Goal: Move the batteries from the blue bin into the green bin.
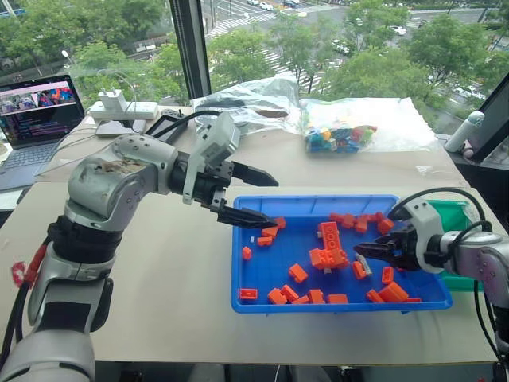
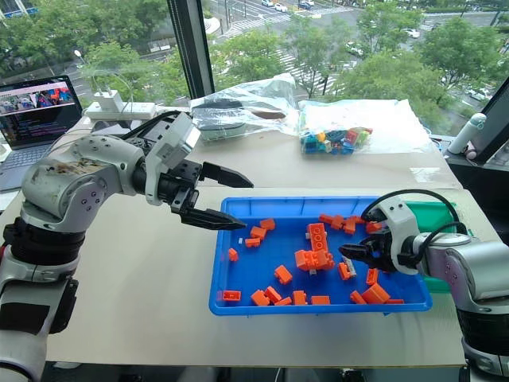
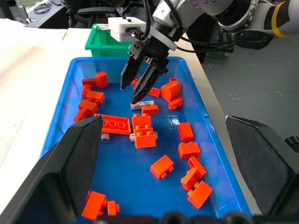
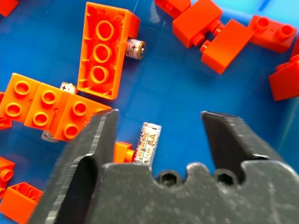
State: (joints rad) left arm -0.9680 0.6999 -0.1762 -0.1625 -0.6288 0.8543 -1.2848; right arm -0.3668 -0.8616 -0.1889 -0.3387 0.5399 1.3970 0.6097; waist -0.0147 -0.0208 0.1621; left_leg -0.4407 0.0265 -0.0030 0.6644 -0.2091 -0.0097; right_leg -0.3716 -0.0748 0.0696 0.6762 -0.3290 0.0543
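Observation:
The blue bin (image 1: pixel 238 302) lies in front of me, strewn with orange bricks (image 1: pixel 328 243). My right gripper (image 1: pixel 362 251) reaches down into its right part, open. A battery (image 4: pixel 148 142) lies on the blue floor between its fingers, touching neither. A second battery (image 4: pixel 135 48) pokes out from under a long orange brick, and a third battery (image 4: pixel 67 87) is half hidden under a brick row. Over the bin's left rim my left gripper (image 1: pixel 266 199) hovers open and empty, pointing right. The green bin (image 1: pixel 455 213) stands against the blue bin's right side, partly behind my right arm.
A bag of coloured bricks (image 1: pixel 342 135) and a clear bag (image 1: pixel 254 103) lie at the table's far edge. A laptop (image 1: pixel 36 119) and a power strip (image 1: pixel 119 107) sit at the far left. A white bottle (image 1: pixel 464 131) is at the far right.

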